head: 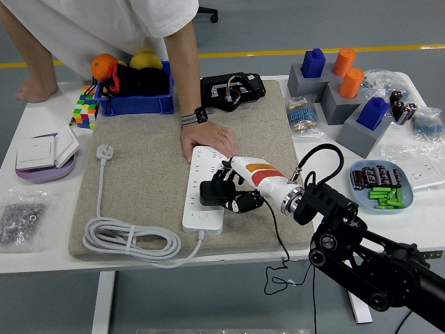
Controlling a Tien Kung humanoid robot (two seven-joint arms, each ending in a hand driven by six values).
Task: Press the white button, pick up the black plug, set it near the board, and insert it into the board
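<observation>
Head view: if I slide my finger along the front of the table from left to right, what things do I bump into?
Bag of small metal parts → coiled white cable → white power strip → black plug held by the robot hand → blue dish of batteries.

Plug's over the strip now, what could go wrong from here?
1. The person's hand rests on the strip's far end, close to the right hand; a push down might meet those fingers.
2. The plug looks tilted in the grasp, so its pins may miss the socket.
3. The plug's cord trails off the mat's near edge and could snag.
</observation>
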